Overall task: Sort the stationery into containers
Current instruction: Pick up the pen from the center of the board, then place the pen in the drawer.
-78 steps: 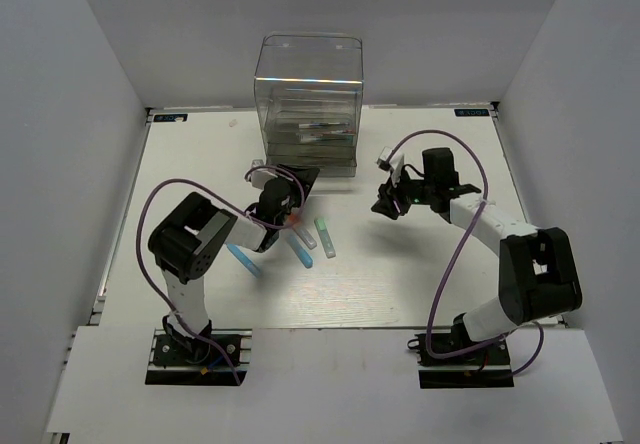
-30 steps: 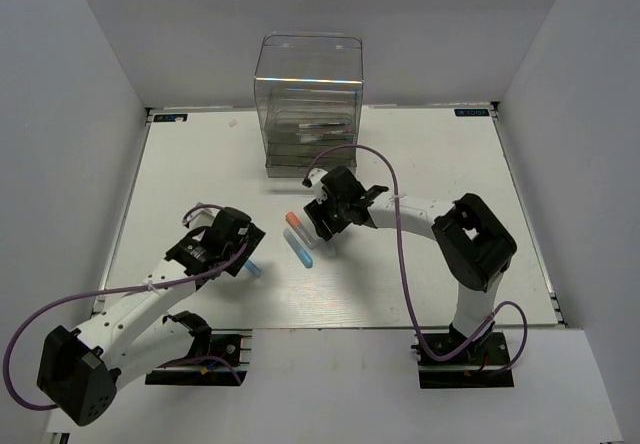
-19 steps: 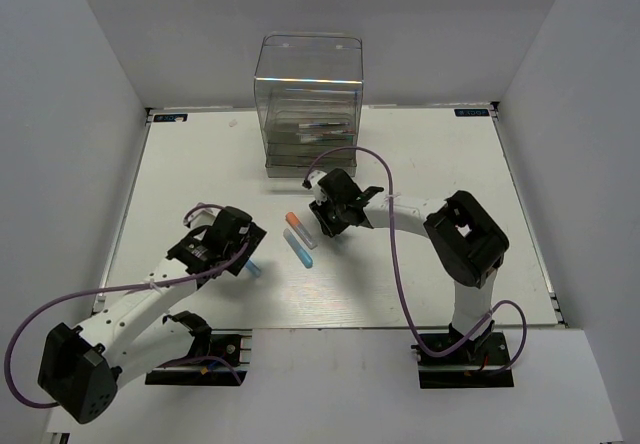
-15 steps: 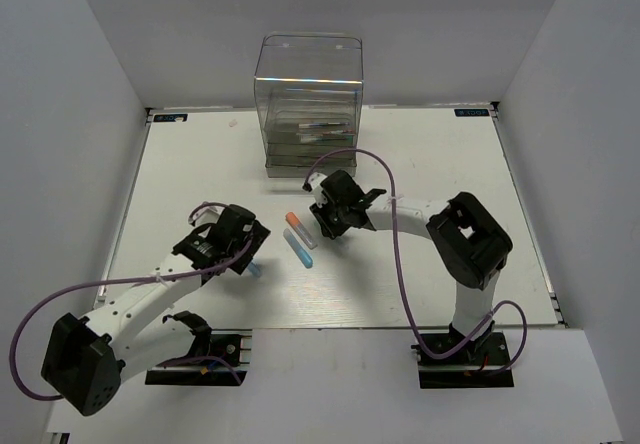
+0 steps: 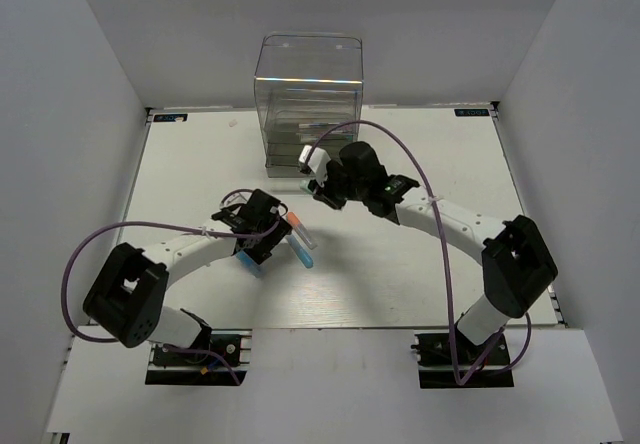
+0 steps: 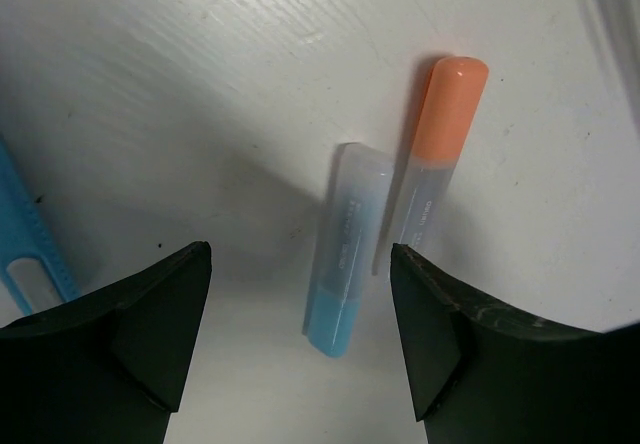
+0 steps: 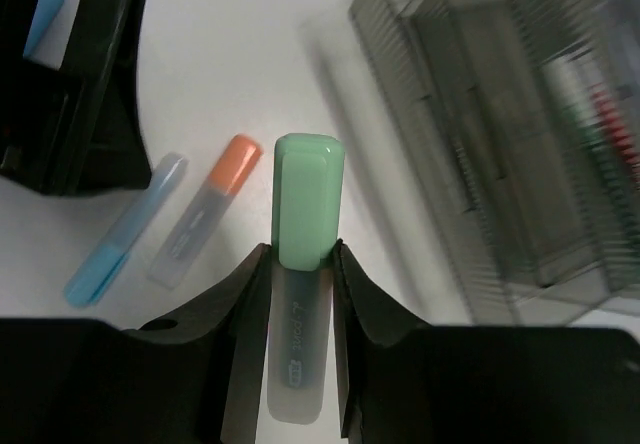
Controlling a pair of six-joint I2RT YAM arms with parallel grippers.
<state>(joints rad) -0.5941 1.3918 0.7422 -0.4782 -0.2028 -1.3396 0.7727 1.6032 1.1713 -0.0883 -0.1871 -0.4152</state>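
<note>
My right gripper (image 7: 303, 256) is shut on the mint-green marker (image 7: 308, 204) and holds it above the table, just in front of the clear drawer cabinet (image 7: 520, 144). In the top view that gripper (image 5: 316, 186) is near the cabinet's (image 5: 308, 84) base. The orange marker (image 5: 297, 225) and the light-blue marker (image 5: 303, 251) lie side by side on the table. My left gripper (image 6: 298, 276) is open, and the light-blue marker (image 6: 345, 254) lies just beyond its jaws with the orange marker (image 6: 440, 159) to its right. In the top view the left gripper (image 5: 266, 236) is just left of both.
A bright-blue piece (image 5: 247, 262) lies by the left gripper and also shows at the left edge of the left wrist view (image 6: 30, 249). Thin pens show inside the cabinet drawers (image 7: 590, 104). Grey walls ring the white table (image 5: 420, 264).
My right gripper has lifted the mint-green marker off the table and moved back toward the cabinet. My left arm has swung in from the lower left to the two lying markers.
</note>
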